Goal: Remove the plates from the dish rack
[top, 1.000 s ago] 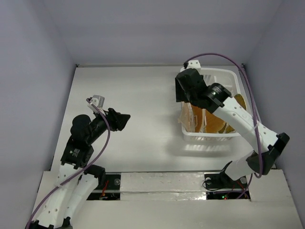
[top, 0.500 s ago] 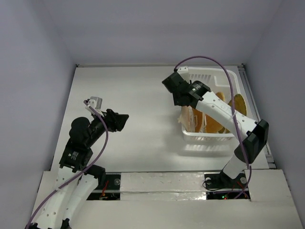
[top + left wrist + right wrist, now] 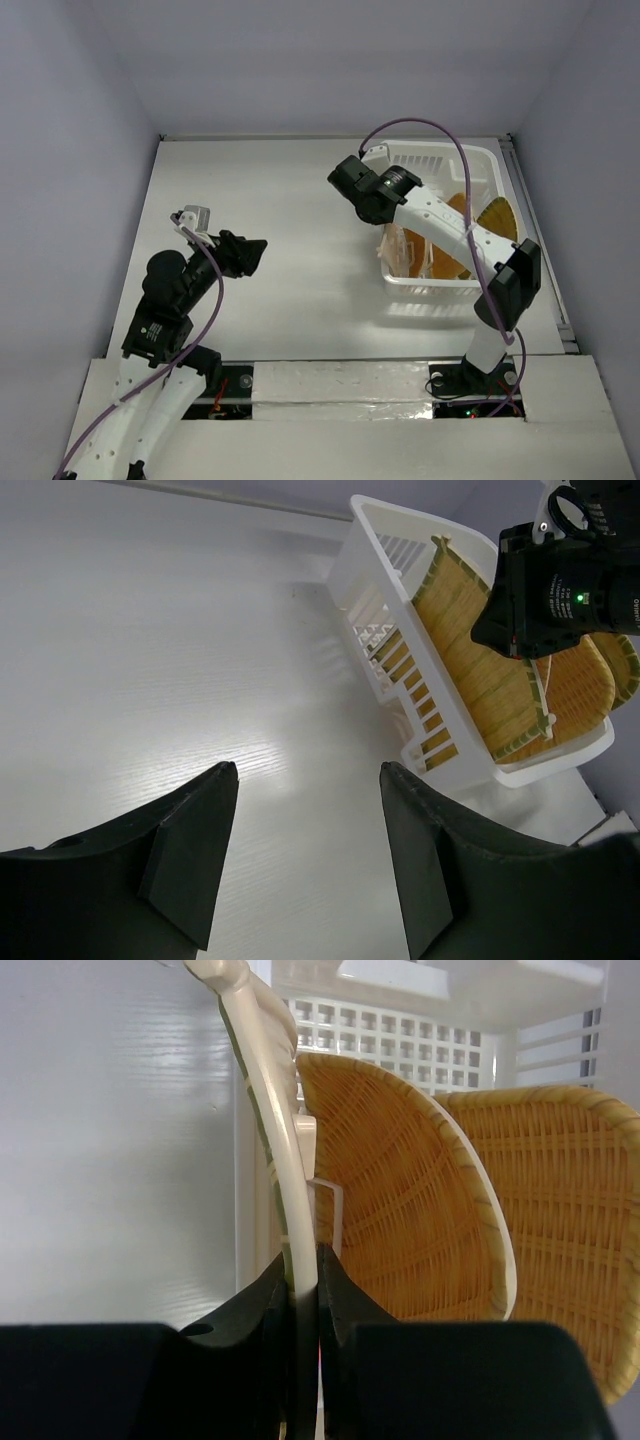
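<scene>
The white dish rack (image 3: 470, 152) stands at the back right with several tan woven plates upright in it. My right gripper (image 3: 302, 1255) is shut on the cream rim of the leftmost plate (image 3: 268, 1090), seen edge-on. Behind it stand a rounded plate (image 3: 400, 1200) and another woven plate (image 3: 570, 1210). From above, the right gripper (image 3: 372, 200) hangs over the rack's left end, above that plate (image 3: 393, 245). My left gripper (image 3: 305, 770) is open and empty over bare table, left of the rack (image 3: 385, 550); from above, the left gripper (image 3: 250, 252) sits mid-left.
The rack's slotted side wall (image 3: 420, 705) faces my left gripper. Walls enclose the white table (image 3: 280, 200) on the left, back and right. A purple cable (image 3: 440, 130) arcs above the right arm.
My right gripper has swung left over the rack's end and closed on the leftmost plate's rim. The left arm has barely shifted.
</scene>
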